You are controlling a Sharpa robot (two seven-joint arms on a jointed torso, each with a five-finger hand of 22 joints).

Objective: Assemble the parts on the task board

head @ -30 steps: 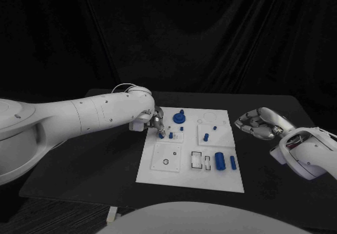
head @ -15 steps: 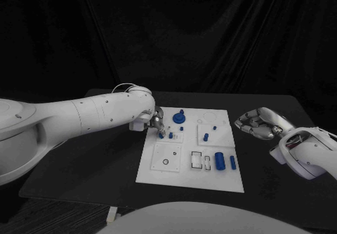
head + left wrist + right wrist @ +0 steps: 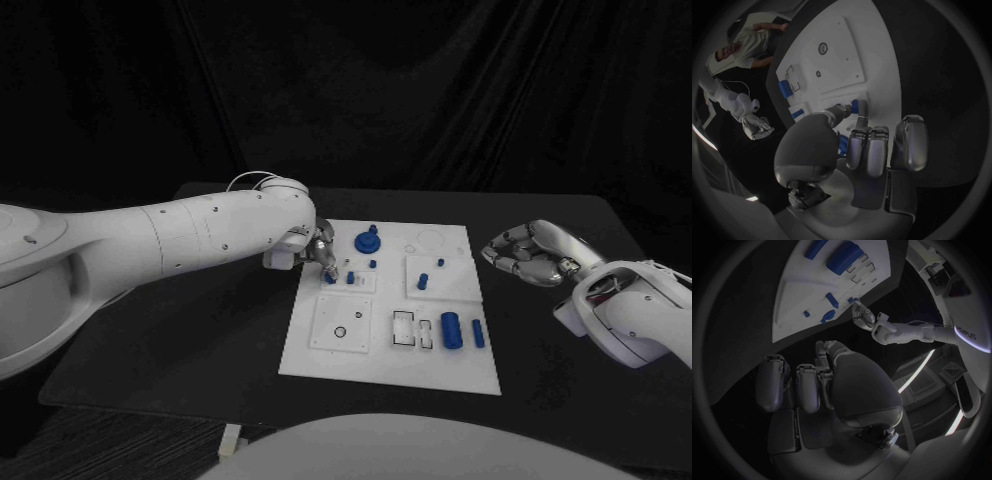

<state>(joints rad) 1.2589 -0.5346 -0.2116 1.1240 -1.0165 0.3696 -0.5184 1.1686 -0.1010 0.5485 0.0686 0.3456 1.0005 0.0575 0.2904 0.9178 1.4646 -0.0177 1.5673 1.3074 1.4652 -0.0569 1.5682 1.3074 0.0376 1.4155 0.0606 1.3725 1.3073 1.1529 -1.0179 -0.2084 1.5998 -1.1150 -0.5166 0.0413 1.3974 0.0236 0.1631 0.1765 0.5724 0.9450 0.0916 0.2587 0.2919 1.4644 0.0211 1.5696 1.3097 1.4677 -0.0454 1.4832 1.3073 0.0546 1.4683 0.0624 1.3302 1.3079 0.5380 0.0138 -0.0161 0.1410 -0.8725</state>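
black table (image 3: 216,330), dark curtain backdrop (image 3: 433,90)

Task board (image 3: 346,350) in the table's (image 3: 188,330) middle; left hand (image 3: 320,250) over its far-left corner beside a peg (image 3: 332,279); right hand (image 3: 529,254) off the board's right edge, apart.

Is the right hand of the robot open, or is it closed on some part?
Shut, holding nothing: the right hand hovers beside the task board, fingers curled inward with no part between them.
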